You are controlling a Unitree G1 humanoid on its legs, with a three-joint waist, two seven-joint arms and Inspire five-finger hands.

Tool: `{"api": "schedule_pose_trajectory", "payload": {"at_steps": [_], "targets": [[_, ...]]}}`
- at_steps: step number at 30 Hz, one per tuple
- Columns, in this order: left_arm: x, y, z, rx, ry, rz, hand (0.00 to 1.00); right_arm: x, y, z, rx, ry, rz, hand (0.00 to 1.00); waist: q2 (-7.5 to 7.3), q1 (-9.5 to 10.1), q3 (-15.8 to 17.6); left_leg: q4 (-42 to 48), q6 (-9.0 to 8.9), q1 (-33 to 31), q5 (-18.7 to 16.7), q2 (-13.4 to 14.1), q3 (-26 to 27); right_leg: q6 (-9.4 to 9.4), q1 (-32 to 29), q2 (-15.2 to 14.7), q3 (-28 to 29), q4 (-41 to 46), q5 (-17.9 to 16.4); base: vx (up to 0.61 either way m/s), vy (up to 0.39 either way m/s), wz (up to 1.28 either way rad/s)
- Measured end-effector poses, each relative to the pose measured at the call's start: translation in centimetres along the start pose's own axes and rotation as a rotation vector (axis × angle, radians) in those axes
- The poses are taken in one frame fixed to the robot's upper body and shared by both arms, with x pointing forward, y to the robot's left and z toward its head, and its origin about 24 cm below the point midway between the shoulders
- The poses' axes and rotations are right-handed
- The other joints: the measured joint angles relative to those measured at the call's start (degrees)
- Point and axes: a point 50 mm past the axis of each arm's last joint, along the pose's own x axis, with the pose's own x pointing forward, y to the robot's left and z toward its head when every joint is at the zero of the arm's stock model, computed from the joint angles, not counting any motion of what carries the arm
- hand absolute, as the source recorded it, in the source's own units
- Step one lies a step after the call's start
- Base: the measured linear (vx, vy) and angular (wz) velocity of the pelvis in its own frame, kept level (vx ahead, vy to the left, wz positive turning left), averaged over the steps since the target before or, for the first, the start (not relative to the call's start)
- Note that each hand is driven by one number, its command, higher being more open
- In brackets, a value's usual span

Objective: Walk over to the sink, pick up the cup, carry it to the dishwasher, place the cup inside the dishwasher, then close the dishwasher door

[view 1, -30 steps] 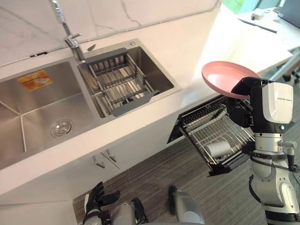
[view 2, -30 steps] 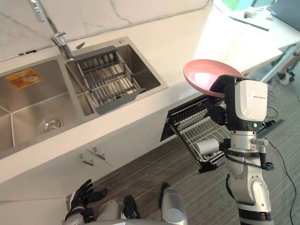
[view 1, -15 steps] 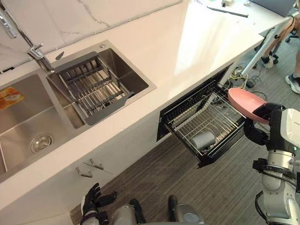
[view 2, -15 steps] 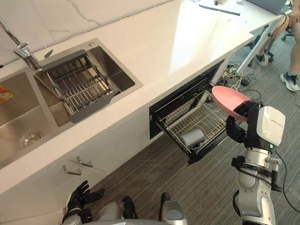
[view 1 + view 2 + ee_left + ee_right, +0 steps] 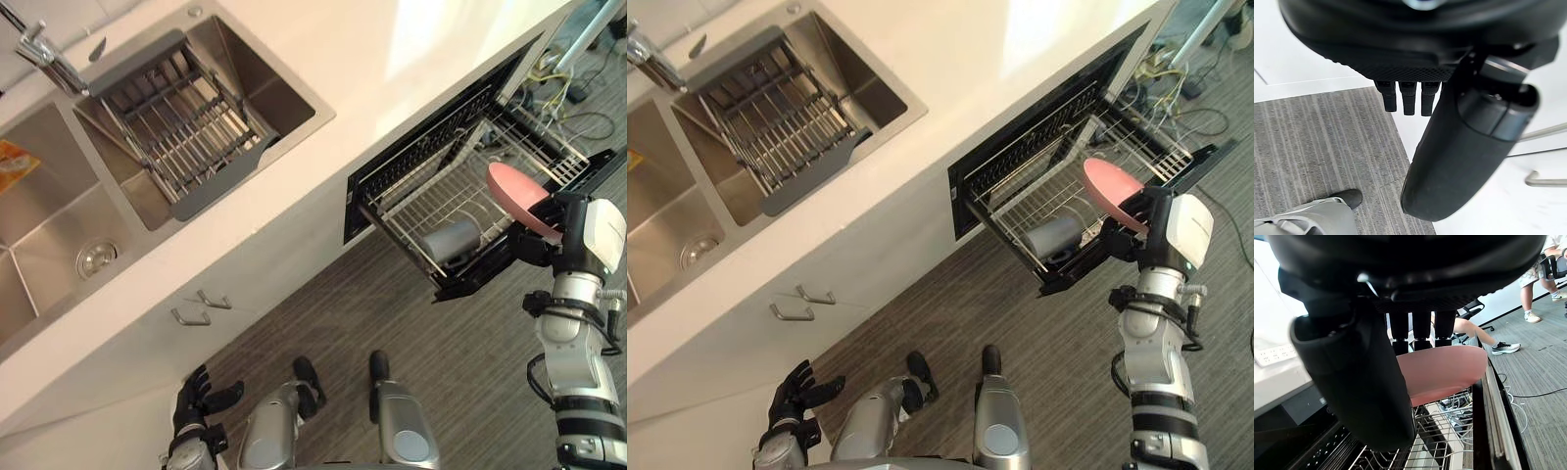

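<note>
Fingers (image 5: 1421,328) of the right hand (image 5: 530,245) are curled over the rim of a pink plate (image 5: 1444,372), with the thumb on its other face, so the plate is pinched and held tilted. It hangs over the outer end of the pulled-out dishwasher rack (image 5: 423,201), not touching the wires. Low by the carpeted floor (image 5: 460,352), the left hand (image 5: 196,401) holds nothing and its fingers (image 5: 1403,98) are loosely spread. A grey cup (image 5: 453,238) lies on its side in the rack near its front edge, just beside the plate and apart from both hands. Above the dishwasher runs the white counter (image 5: 392,59). Further along it is a double steel sink (image 5: 59,225), with a grey wire drain basket (image 5: 176,127) set across one basin and the faucet (image 5: 44,54) behind. Past the plate, the right wrist view shows a person's legs (image 5: 1474,330).
</note>
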Motion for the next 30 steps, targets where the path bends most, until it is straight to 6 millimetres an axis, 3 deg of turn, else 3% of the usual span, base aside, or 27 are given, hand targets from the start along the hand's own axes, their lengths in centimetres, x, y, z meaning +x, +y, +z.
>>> {"api": "schedule_pose_trajectory", "payload": {"at_steps": [5,12,18,19,30], "targets": [[0.4,-0.7,1.5,-0.030,-0.061,-0.017,0.90,2.4,0.6,1.3,0.084,0.010,-0.007,0.30,0.64,0.61,1.8,-1.2,0.61,-1.6,1.2,-1.0,-0.2,0.24,-2.1,-0.5,0.0,1.0,0.2,-0.01,0.002,0.04],[1.0,-2.0,2.9,-0.030,-0.103,-0.053,0.90,4.5,0.8,1.5,0.093,0.053,0.000,0.30,1.31,2.45,2.8,-3.5,1.05,-3.9,3.4,-2.0,-0.4,0.25,-5.2,-1.3,-0.2,1.2,1.1,-0.02,0.003,0.05],[1.3,-2.7,4.0,-0.040,-0.136,-0.069,0.90,6.2,-0.3,2.3,0.100,0.056,-0.040,0.30,1.33,3.19,3.4,-5.1,0.95,-5.1,4.9,-2.4,-1.1,-0.03,-6.9,-1.4,-0.9,1.7,1.3,-0.01,-0.018,0.08],[1.4,-2.8,4.2,-0.041,-0.141,-0.071,0.90,6.7,-0.6,2.6,0.129,0.061,-0.055,0.90,1.36,3.18,3.4,-5.5,0.96,-5.4,5.2,-2.5,-1.2,-0.07,-7.2,-1.5,-1.0,1.7,1.3,0.02,-0.019,0.05],[1.5,-3.4,5.7,-0.080,-0.192,-0.079,0.90,8.2,-3.1,2.5,0.252,0.135,-0.198,0.90,1.52,3.92,3.7,-6.4,0.86,-6.4,5.9,-2.6,-1.5,-0.21,-8.3,-1.5,-1.4,1.7,1.4,0.03,-0.006,0.03]]}}
